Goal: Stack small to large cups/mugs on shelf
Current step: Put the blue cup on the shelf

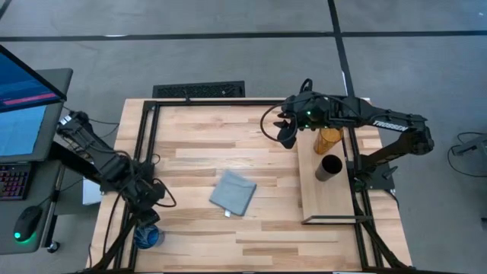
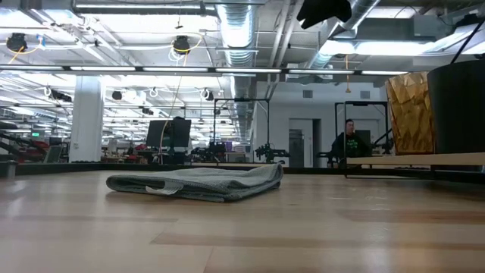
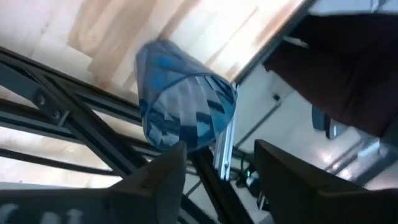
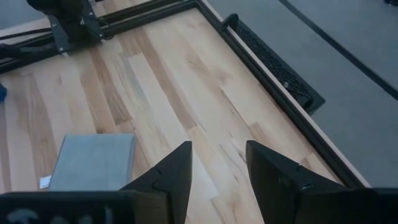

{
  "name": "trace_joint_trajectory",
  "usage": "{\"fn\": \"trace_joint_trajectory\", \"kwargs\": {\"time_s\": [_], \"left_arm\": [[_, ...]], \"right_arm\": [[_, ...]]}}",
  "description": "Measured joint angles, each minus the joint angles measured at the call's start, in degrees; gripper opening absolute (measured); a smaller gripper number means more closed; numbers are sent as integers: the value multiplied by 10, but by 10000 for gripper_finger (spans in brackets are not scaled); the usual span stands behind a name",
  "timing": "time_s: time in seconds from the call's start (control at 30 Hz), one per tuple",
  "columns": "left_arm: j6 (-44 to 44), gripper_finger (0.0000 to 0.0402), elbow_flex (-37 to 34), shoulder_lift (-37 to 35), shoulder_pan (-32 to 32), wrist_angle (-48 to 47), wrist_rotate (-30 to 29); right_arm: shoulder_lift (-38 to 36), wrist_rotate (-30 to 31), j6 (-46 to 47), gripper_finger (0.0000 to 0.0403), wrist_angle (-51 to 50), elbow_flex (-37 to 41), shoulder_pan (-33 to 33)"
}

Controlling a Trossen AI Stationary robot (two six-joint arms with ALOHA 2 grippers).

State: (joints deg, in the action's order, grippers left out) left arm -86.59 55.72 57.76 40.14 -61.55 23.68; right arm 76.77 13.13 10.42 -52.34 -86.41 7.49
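at the worktop's near-left corner, the left end effector hangs over the blue cup, fingers apart with nothing between them; the cup stands upright just inside the black frame bars. a clumsy close could jam it against a bar. on the shelf the amber tumbler and black cup stand. the right end effector waits beside the shelf, fingers apart, empty.
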Motion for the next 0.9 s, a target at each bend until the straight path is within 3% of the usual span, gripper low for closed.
{"fn": "trace_joint_trajectory", "kwargs": {"time_s": [0.2, 0.57, 0.9], "left_arm": [[-45, 211, 0, 0, 26, -7, -53], [-135, 212, -27, 11, 82, -28, -54], [-143, 212, -52, 99, 113, 11, -30]], "right_arm": [[0, 0, -4, 173, -8, 0, 0], [0, 0, -4, 169, -25, 0, 0], [0, 0, -4, 170, -27, 0, 0]]}}
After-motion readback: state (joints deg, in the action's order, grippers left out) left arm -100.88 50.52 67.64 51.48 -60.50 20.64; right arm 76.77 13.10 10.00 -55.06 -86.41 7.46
